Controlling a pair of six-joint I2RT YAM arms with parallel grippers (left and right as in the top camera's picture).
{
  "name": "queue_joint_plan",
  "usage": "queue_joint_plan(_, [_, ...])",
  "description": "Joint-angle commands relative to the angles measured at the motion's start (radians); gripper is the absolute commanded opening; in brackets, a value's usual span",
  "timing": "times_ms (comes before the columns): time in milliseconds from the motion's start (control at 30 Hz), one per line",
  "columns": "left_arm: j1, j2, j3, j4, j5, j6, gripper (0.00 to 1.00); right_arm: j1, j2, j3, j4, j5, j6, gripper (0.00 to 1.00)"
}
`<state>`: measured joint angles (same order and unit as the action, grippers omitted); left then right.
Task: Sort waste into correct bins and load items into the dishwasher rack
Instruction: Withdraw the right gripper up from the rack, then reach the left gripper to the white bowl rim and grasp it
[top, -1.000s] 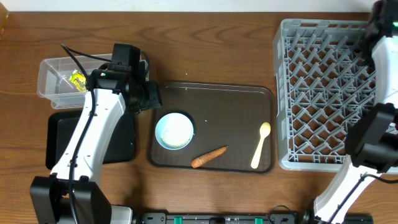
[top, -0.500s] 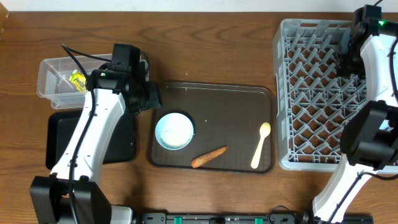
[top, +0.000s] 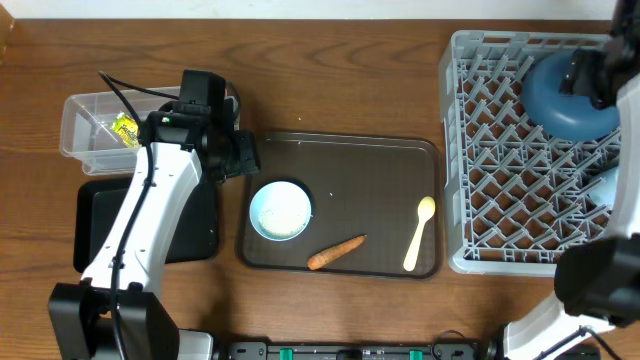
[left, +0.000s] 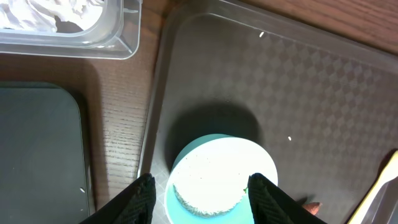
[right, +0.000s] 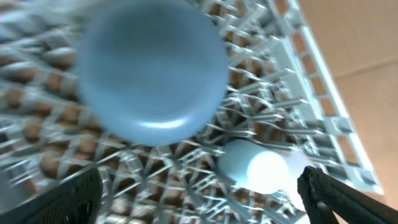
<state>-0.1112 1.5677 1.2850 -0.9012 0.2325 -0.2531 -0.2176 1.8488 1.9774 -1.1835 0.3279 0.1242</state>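
The pale-blue bowl (top: 281, 210) holding white rice bits sits on the left of the brown tray (top: 370, 165). An orange carrot piece (top: 336, 252) and a cream spoon (top: 420, 232) lie beside it. My left gripper (left: 202, 200) hovers open above the bowl (left: 214, 177), one finger on each side, touching nothing. A blue round plate (top: 570, 95) rests in the grey dishwasher rack (top: 500, 150) at its back right. My right gripper (right: 205, 199) stands open above the rack, clear of the plate (right: 152, 68) and of a small cup (right: 258, 165).
The clear tub (top: 95, 125) at the far left holds a yellow-green wrapper (top: 124, 128) and a white paper wad (left: 56, 12). The black tray (top: 100, 225) lies just in front of it, partly under my left arm. The rack's front half shows only its lattice and the small cup.
My right gripper has opened and its arm has risen, leaving the blue plate in the rack. The left arm has not moved.
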Motion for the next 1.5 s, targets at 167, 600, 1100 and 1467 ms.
queue_joint_plan(167, [0.003, 0.000, 0.007, -0.004, -0.010, 0.016, 0.51, 0.014, 0.019, 0.004, -0.034, -0.447, -0.133, 0.99])
queue_joint_plan(600, [0.003, 0.000, 0.006, -0.008, -0.010, 0.017, 0.51, 0.170, 0.020, 0.003, -0.187, -0.638, -0.271, 0.99])
queue_joint_plan(1100, [0.003, 0.000, 0.006, -0.038, -0.010, 0.017, 0.51, 0.520, 0.021, -0.208, -0.161, -0.586, -0.128, 0.99])
queue_joint_plan(1467, [0.003, 0.000, 0.006, -0.105, -0.198, -0.044, 0.51, 0.740, 0.021, -0.431, 0.155, -0.627, -0.029, 0.99])
